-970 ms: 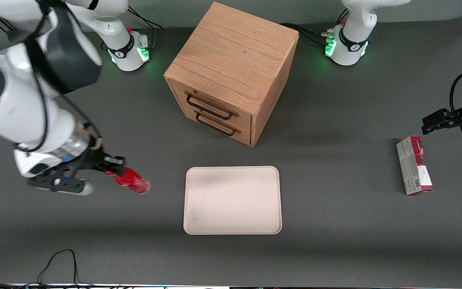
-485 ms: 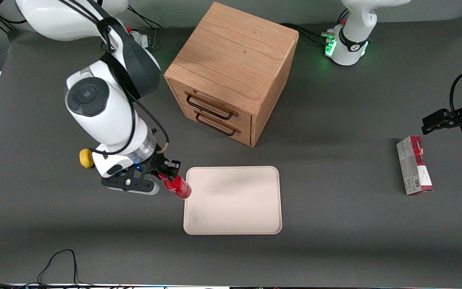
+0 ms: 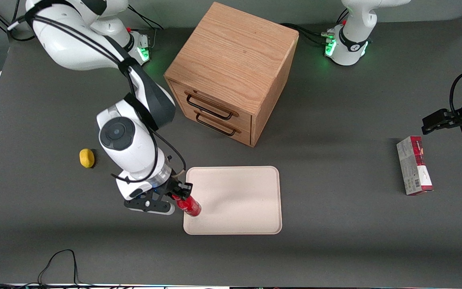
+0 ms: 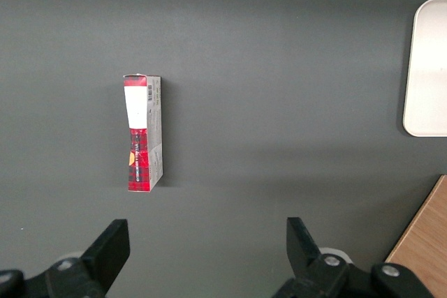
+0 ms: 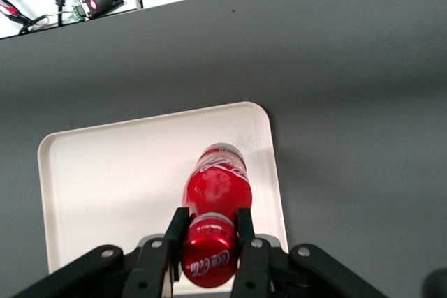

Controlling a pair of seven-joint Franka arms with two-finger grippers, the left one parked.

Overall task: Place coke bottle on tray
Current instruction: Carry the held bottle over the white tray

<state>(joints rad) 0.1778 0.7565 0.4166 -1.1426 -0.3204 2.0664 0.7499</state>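
Note:
My right gripper is shut on the cap end of the small red coke bottle. It holds the bottle over the tray's corner nearest the front camera, toward the working arm's end. The bottle hangs tilted, its base over the cream-white tray. In the right wrist view the fingers clamp the red cap, the gripper is above the bottle, and the tray lies beneath. I cannot tell whether the bottle touches the tray.
A wooden drawer cabinet stands farther from the front camera than the tray. A small yellow object lies on the table toward the working arm's end. A red-and-white carton lies toward the parked arm's end, also in the left wrist view.
My right gripper has carried the coke bottle sideways from the bare table toward the tray and nearer the front camera; the bottle is now over the tray's corner. The yellow object is uncovered.

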